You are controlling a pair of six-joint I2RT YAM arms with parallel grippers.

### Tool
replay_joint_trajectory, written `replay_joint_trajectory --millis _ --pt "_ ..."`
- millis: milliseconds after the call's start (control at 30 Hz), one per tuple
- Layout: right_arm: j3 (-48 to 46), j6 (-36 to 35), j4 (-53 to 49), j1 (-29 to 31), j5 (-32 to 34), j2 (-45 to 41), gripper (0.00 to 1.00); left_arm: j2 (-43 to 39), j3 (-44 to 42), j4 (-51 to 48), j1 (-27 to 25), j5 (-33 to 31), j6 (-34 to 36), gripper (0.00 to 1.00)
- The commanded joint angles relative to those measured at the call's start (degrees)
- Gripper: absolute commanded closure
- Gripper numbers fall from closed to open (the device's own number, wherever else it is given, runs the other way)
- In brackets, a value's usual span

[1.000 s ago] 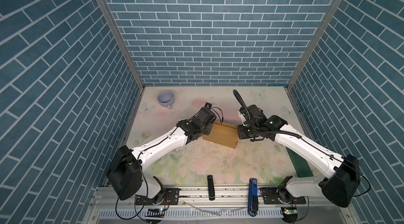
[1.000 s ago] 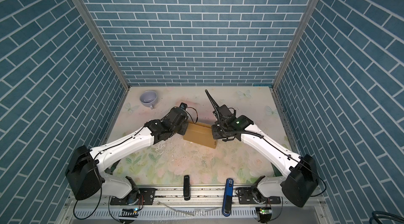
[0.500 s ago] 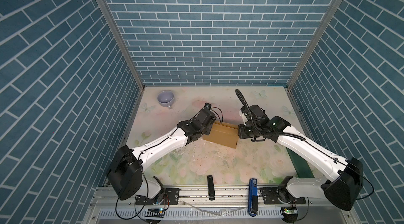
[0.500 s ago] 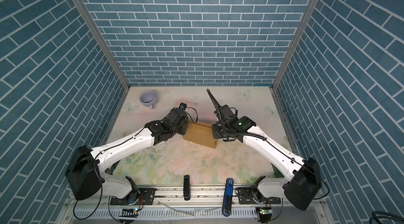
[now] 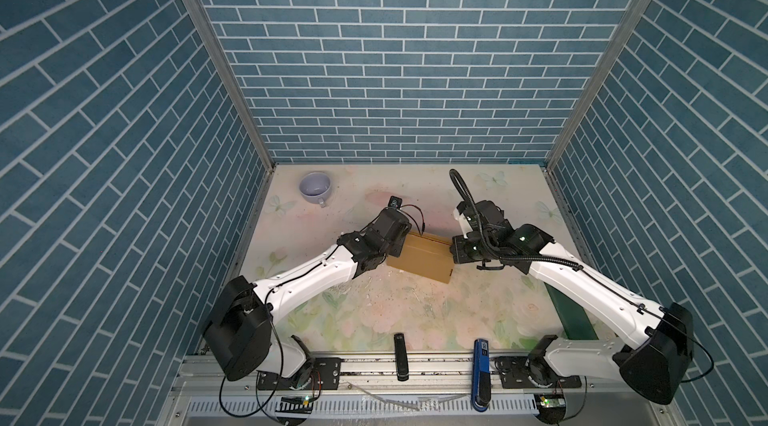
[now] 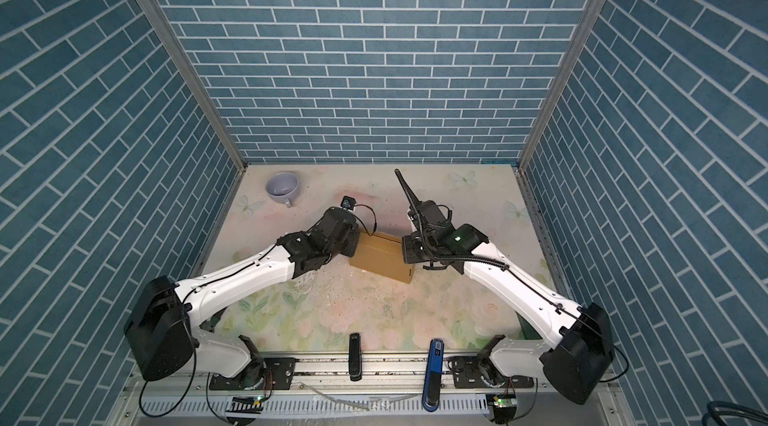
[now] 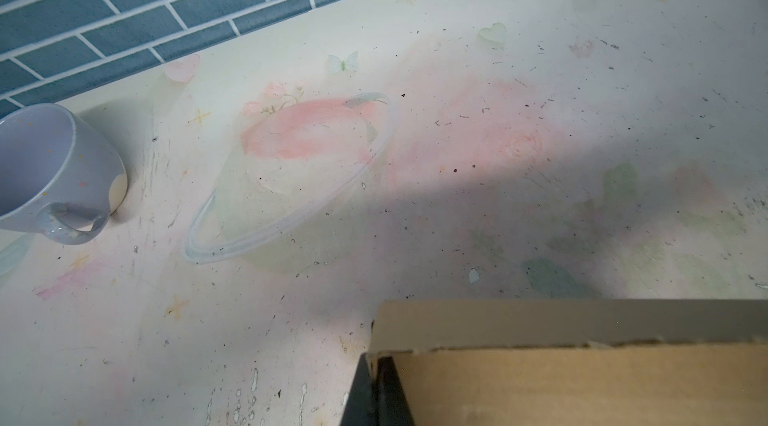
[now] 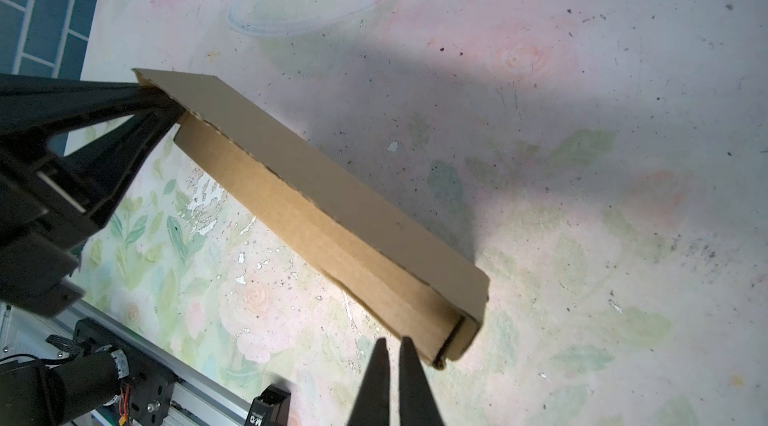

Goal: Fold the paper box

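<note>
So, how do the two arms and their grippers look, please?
The left arm and right arm have white shells, black joints and black bases. The right arm carries a ribbed black hose and a green light. The left gripper and right gripper have slim black tapering fingers.

Paper box (image 8: 332,211) held up over floral table (image 8: 582,153), left gripper (image 8: 172,107) pinching far corner, right gripper (image 8: 392,343) fingers (image 8: 374,386) nearly together, just beside near end
</note>
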Motion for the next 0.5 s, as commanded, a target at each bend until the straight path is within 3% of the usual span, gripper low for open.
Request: replay_joint_trajectory --millis 0,200,467 --pt "-1.52 0.05 0.35 0.35 0.66 -2.25 0.9 0.71 -2.61 -3.84 -0.52 1.65 -0.45 1.0" --pt "1.68 -9.31 -3.54 0.37 2.74 -3.49 0.82 0.63 -3.41 -3.38 -0.6 1.29 -0.66 1.0" --pt "9.81 -26.66 -11.99 2.62 9.9 -0.72 0.57 0.03 -4.4 -2.69 -0.6 1.12 -0.65 1.0"
